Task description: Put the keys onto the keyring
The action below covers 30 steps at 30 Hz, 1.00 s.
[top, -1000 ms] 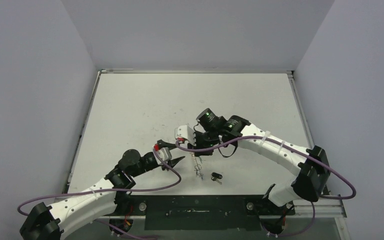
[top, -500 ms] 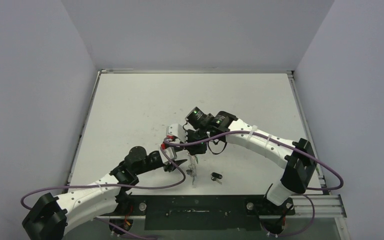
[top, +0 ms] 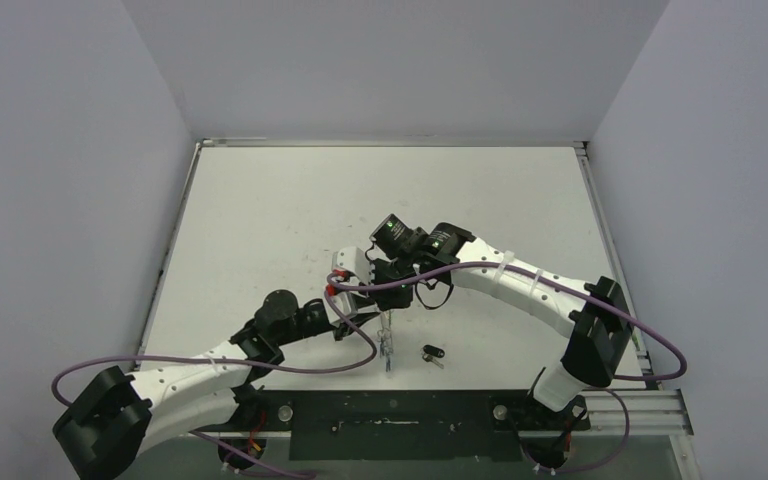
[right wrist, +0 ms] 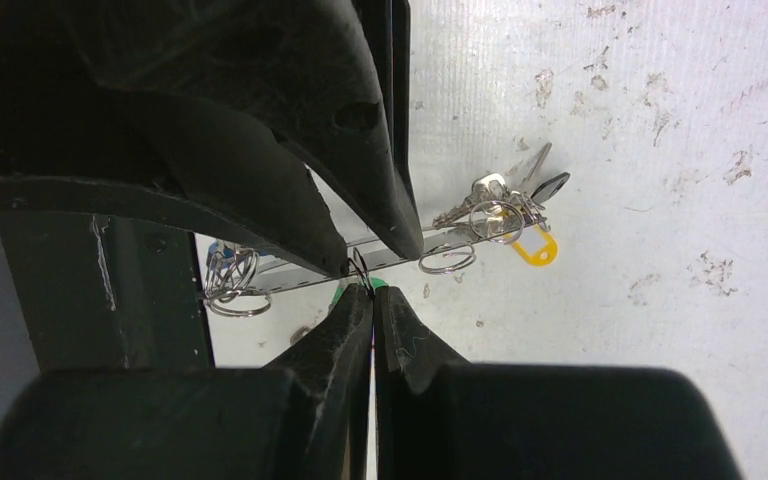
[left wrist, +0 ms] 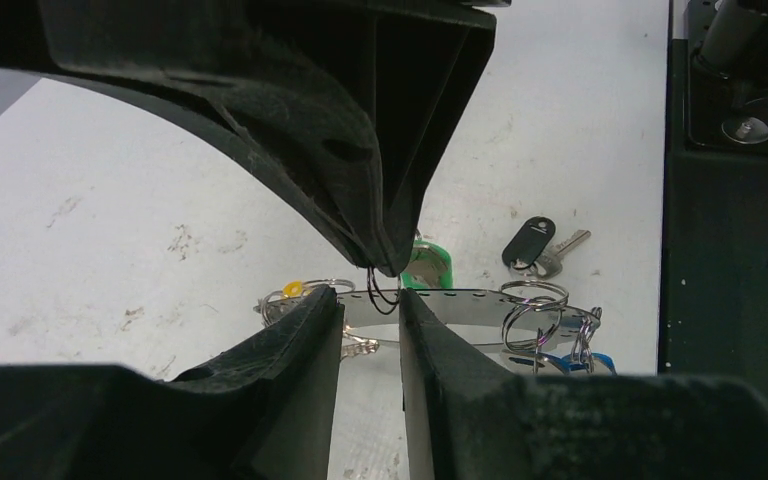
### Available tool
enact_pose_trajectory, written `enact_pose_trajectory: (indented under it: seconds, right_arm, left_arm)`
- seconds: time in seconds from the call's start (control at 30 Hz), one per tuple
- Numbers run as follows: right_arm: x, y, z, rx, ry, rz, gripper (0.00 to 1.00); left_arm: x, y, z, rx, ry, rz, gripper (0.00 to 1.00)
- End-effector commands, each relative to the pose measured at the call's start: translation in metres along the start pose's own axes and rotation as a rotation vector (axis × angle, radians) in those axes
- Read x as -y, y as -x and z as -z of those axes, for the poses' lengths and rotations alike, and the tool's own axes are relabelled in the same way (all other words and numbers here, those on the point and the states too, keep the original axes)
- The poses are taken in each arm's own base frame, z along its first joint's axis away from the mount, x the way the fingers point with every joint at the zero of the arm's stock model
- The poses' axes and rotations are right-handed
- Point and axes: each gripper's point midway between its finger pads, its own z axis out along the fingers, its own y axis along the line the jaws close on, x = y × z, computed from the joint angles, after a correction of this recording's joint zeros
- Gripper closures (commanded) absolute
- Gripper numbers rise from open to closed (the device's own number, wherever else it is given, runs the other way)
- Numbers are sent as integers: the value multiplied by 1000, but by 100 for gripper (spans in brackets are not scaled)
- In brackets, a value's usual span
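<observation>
**Surroundings:** white scuffed table (top: 260, 220); black base rail (top: 390, 412) along its 6 o'clock edge; purple cables (top: 300, 372) draped over both arms, crossing the spot where the grippers meet in the top view; loose black-headed metal key (top: 432, 353) flat on the table at 4 o'clock of that spot, apart from the rest.

**Keyring (left wrist: 460, 304):** flat silvery perforated band carrying round split rings, at 6 o'clock of the table centre, between the two grippers; bunched keys (right wrist: 515, 185) and yellow tag (right wrist: 536, 248) at one end; blue tag (left wrist: 560, 362) at the other; green tag (left wrist: 428, 267) behind the middle.

**Right gripper (right wrist: 372, 292):** jaws pressed together, pinching the keyring by its small dark wire loop (right wrist: 358, 264).

**Left gripper (left wrist: 368, 297):** jaws narrowly spread, one either side of that loop; contact with the band cannot be told.
</observation>
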Motion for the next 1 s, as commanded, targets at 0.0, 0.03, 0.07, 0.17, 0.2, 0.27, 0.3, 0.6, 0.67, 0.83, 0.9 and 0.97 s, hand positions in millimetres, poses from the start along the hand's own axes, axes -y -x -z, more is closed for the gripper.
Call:
enact_pose_trajectory:
  seconds: [0.0, 0.03, 0.07, 0.17, 0.2, 0.27, 0.3, 0.6, 0.67, 0.83, 0.9, 0.97]
  right_arm:
    - [3, 14, 3, 48, -23, 7, 100]
    - [3, 15, 2, 51, -22, 6, 100]
    - [3, 15, 2, 52, -21, 6, 100]
    - [3, 14, 0, 52, -20, 5, 100]
    - [3, 14, 0, 52, -20, 3, 100]
    - [3, 13, 0, 50, -23, 3, 100]
    - [4, 13, 0, 49, -25, 1, 100]
    - [11, 11, 0, 58, -48, -11, 93]
    - [13, 12, 2, 101, -26, -36, 82]
    - [23, 16, 22, 296, -6, -91, 64]
    - [22, 15, 29, 358, -4, -67, 59]
    - [18, 16, 34, 411, 5, -30, 58]
  left_arm:
    - [-2, 32, -7, 107, -15, -24, 73]
    - [-1, 31, -7, 105, -19, -22, 73]
    - [-1, 30, -8, 103, -22, -21, 73]
    - [1, 28, -9, 98, -32, -20, 78]
    - [2, 27, -9, 96, -36, -21, 83]
    - [2, 25, -10, 91, -40, -20, 96]
    - [2, 26, -9, 92, -41, -21, 100]
    - [-1, 30, -6, 111, -12, -27, 100]
    - [-4, 33, -4, 131, 7, -25, 100]
    - [-6, 41, 1, 185, 39, -20, 100]
    - [-7, 44, 3, 206, 48, -24, 100]
    - [-7, 46, 4, 224, 50, -31, 100]
